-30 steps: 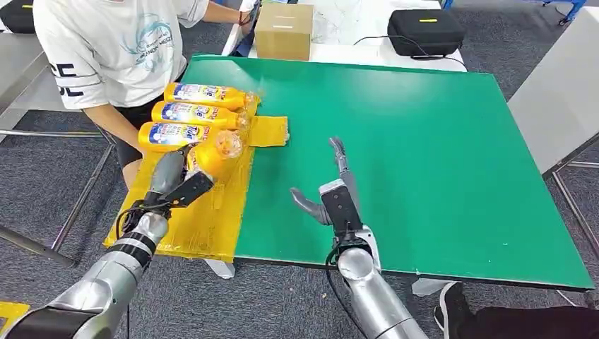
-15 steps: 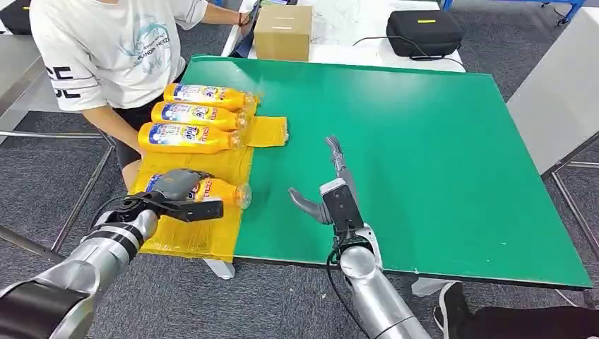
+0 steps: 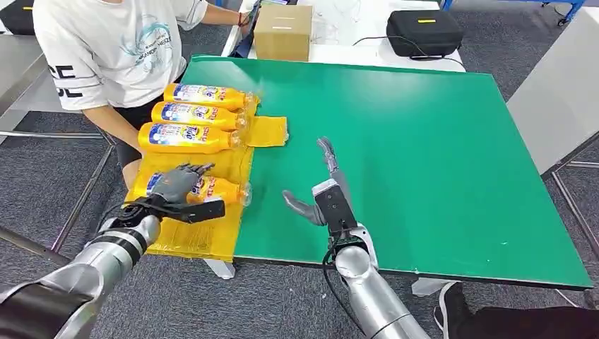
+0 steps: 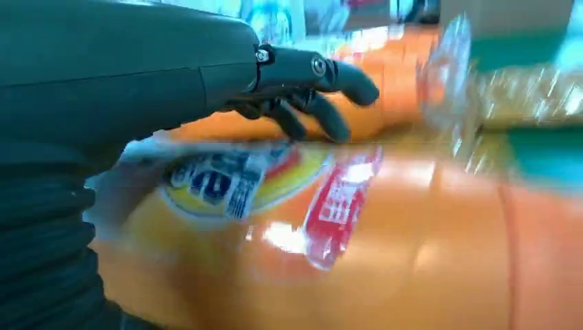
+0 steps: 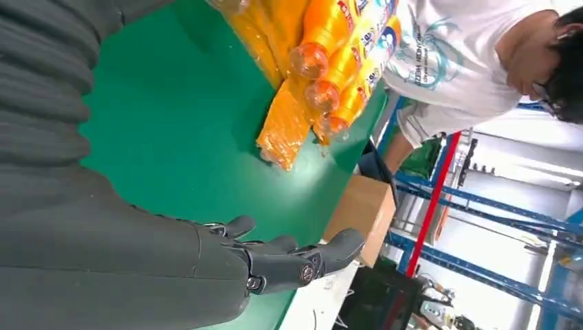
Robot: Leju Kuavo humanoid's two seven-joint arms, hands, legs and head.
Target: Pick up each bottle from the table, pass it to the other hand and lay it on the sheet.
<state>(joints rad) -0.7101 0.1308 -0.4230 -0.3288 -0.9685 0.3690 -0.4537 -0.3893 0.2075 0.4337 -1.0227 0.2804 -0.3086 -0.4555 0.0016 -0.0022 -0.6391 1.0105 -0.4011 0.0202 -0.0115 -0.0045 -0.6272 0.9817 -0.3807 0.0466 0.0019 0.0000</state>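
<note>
A yellow bottle [image 3: 224, 191] [image 4: 357, 240] lies on its side on the yellow sheet [image 3: 194, 239], cap toward the green table [image 3: 424, 141]. My left hand [image 3: 178, 186] [image 4: 137, 82] hovers over its labelled end; its fingers [image 4: 323, 75] are spread and lifted off the bottle. Three more yellow bottles [image 3: 198, 113] [image 5: 330, 41] lie side by side further back on the sheet [image 5: 282, 130]. My right hand [image 3: 326, 192] [image 5: 275, 265] is open above the green table near its front edge, holding nothing.
A person in a white T-shirt [image 3: 120, 42] [image 5: 447, 62] sits at the table's left side, close to the row of bottles. Behind the table stand a cardboard box [image 3: 284, 30] [image 5: 361, 213] and a black case [image 3: 424, 30].
My left hand lowered the tilted bottle until it lay flat on the sheet, then spread its fingers off it. My right hand drifted slightly left.
</note>
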